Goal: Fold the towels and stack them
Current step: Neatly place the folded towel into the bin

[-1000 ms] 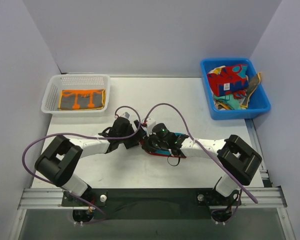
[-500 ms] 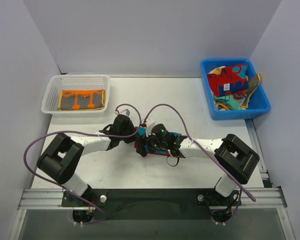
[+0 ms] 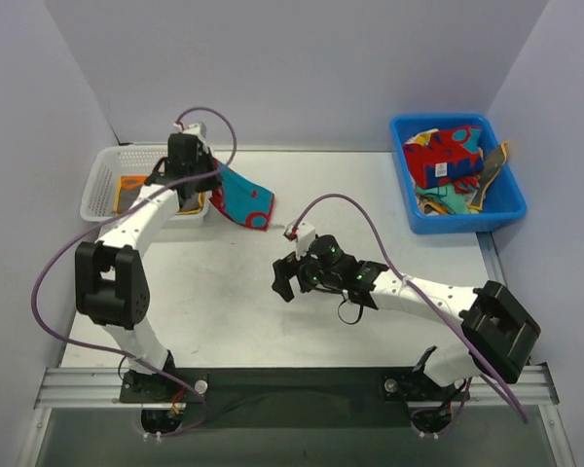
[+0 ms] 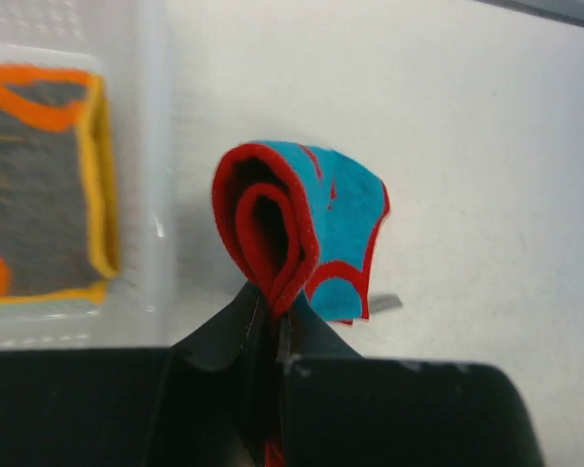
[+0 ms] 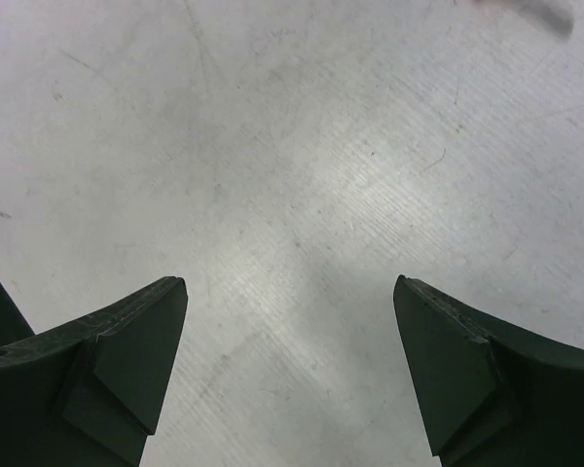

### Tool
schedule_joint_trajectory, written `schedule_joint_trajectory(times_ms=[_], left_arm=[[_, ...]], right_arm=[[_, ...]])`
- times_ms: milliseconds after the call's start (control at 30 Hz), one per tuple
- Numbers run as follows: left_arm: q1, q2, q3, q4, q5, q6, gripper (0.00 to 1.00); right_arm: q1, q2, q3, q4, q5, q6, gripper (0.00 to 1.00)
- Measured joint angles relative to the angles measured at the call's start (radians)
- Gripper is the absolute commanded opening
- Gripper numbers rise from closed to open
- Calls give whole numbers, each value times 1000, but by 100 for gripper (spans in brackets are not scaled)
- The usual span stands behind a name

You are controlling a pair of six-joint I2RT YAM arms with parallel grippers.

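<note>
A folded teal towel with red shapes [image 3: 245,199] [image 4: 307,219] hangs pinched in my left gripper [image 3: 207,185] [image 4: 273,306], which is shut on its folded edge beside the right wall of the white mesh basket [image 3: 156,152] [image 4: 146,146]. A dark grey towel with orange marks [image 3: 134,193] [image 4: 34,185] lies flat in that basket. My right gripper [image 3: 287,276] [image 5: 290,292] stands open low over the bare table middle, nothing between its fingers. More towels, one red with blue shapes [image 3: 450,152], sit piled in the blue bin [image 3: 457,222].
The basket is at the back left and the bin at the back right. Grey walls close in the table on three sides. A purple cable [image 3: 350,209] loops over the table above the right arm.
The left gripper closed on the teal towel at the table middle and carried it back left to the basket. The right gripper let go, opened wide and stayed near the middle.
</note>
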Motion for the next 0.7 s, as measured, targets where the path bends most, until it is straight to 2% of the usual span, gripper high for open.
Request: schedule_joint_trajectory(times_ms=[133, 267, 533, 700], left_arm=[[99, 116, 246, -148, -12, 99, 0], [171, 185, 410, -276, -46, 203, 0], [253, 291, 676, -465, -157, 411, 0], [294, 343, 743, -505, -188, 463, 0]], right_arm=[[-14, 0, 0, -42, -11, 0, 90], [-27, 7, 0, -56, -31, 0, 90], [-34, 80, 47, -141, -77, -14, 90], [-39, 95, 95, -190, -88, -19, 90]])
